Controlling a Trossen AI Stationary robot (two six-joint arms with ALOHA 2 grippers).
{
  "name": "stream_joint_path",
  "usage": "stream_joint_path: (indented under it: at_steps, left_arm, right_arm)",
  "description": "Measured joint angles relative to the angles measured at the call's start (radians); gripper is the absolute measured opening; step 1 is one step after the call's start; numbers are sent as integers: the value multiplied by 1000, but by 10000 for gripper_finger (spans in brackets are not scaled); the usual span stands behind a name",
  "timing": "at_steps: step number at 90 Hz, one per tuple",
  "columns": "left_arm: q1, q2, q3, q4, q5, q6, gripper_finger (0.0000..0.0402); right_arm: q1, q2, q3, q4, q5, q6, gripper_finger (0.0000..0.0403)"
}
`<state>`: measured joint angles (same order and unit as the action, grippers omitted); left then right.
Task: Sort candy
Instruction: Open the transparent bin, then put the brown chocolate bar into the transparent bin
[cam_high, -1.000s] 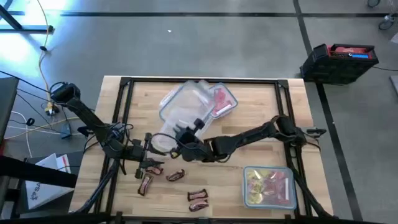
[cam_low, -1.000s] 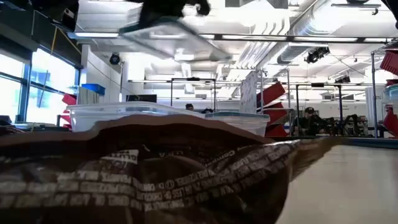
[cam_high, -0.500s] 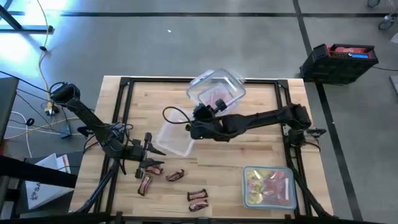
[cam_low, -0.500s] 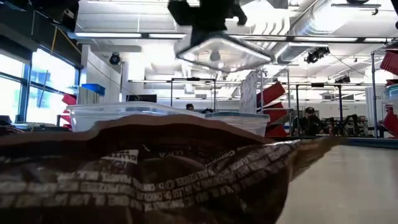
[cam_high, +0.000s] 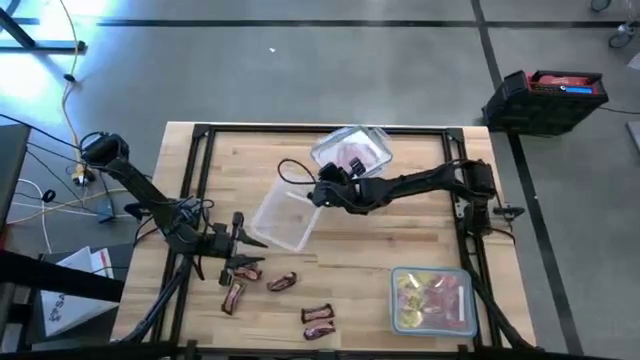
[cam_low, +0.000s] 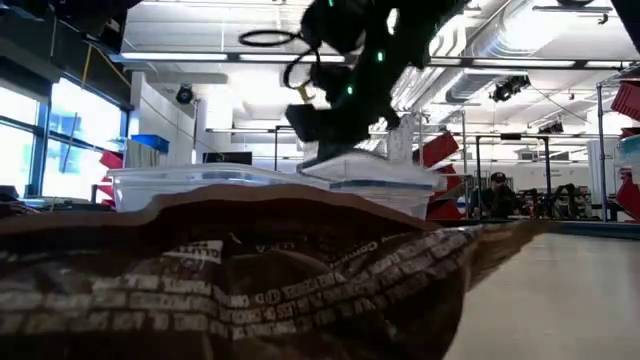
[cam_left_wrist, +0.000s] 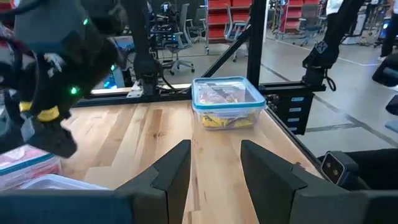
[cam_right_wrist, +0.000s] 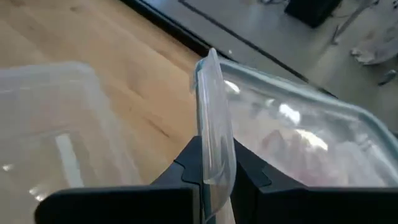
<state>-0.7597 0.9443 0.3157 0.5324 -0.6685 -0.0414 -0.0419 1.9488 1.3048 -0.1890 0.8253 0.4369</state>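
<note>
The right gripper (cam_high: 325, 187) is pinching a clear lid (cam_right_wrist: 214, 134) edge-on between its fingers (cam_right_wrist: 249, 168), holding it over the container of pink candy (cam_high: 352, 153) just beyond it. An empty clear container (cam_high: 283, 218) is sitting beside that gripper. The left gripper (cam_left_wrist: 214, 163) is hanging with fingers parted, holding nothing; brown mini bars (cam_high: 279, 282) are lying near it, long axes pointing differently.

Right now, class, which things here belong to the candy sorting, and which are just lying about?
Part of the job:
- dark brown mini bars
- container of red candy, lid held by right gripper
- container of yellow and pink candy
- empty container
- left gripper, open, waiting

Just lying about:
- black crate on the floor
- cables beside the table
</note>
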Motion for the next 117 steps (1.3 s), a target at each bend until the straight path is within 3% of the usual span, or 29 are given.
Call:
stream_joint_path:
  at_steps: [9, 32, 75, 104, 117]
  left_arm:
    - [0, 0, 0, -3, 0, -3, 126]
    - [0, 0, 0, -13, -20, -6, 126]
    - [0, 0, 0, -20, -20, -8, 126]
    - [0, 0, 0, -34, -30, -10, 126]
    - [0, 0, 0, -34, -44, -15, 126]
  right_arm:
    - [-21, 0, -50, 86, -50, 3, 14]
    - [-16, 0, -76, 97, -102, 8, 31]
    - [6, 0, 29, 34, -108, -45, 143]
    - [175, 0, 238, -13, -109, -337, 160]
    - [266, 0, 277, -9, -274, -392, 161]
